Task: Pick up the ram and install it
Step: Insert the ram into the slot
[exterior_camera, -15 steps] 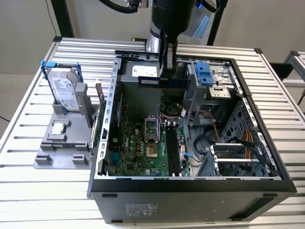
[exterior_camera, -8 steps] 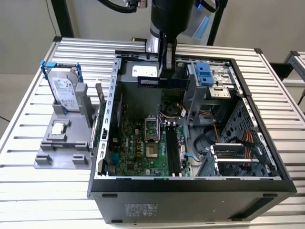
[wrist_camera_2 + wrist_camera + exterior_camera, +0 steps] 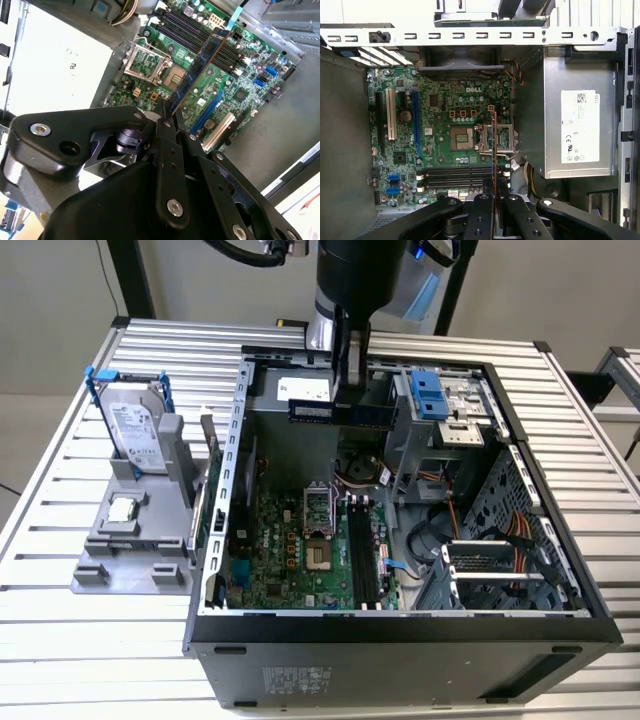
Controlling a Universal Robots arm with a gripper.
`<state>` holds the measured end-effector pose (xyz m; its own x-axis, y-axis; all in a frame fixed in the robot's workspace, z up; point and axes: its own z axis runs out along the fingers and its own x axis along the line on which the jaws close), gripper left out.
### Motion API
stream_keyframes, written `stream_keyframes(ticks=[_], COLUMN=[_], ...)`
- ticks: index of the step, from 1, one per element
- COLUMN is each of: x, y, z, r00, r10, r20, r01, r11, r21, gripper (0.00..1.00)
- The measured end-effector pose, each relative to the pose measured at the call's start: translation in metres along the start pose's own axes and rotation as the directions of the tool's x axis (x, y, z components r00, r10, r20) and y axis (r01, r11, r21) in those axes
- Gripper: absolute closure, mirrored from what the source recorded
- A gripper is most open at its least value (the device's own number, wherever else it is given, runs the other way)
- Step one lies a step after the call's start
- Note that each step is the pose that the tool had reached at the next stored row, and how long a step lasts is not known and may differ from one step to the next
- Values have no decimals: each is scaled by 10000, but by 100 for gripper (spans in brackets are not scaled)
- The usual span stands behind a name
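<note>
gripper [image 3: 349, 390] clamped on ram [image 3: 318, 411] | high over case [image 3: 400, 635] | ram crosswise to slots [image 3: 362, 550] | risk: lowered unturned, it strikes board [image 3: 285, 550], cannot seat

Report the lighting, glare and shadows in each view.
Exterior view: light glares off the slatted table; the computer case interior is darker. Second wrist view: the power supply washes out nearly white, and the gripper, shut on the ram, looks black against it. First wrist view: beyond the case rail it is blown out white; the motherboard is evenly lit.
</note>
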<state>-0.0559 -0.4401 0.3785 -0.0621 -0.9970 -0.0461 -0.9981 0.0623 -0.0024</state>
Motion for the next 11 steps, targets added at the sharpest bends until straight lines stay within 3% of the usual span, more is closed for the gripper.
stream_keyframes(ticks=[6, 11], x=[0, 0], y=[0, 0], z=[0, 0], r00=[9991, 9949], r10=[423, 1012], r20=[-1, -1], r01=[-423, -1012], r11=[9991, 9949], r21=[19, 46], gripper=[100, 100])
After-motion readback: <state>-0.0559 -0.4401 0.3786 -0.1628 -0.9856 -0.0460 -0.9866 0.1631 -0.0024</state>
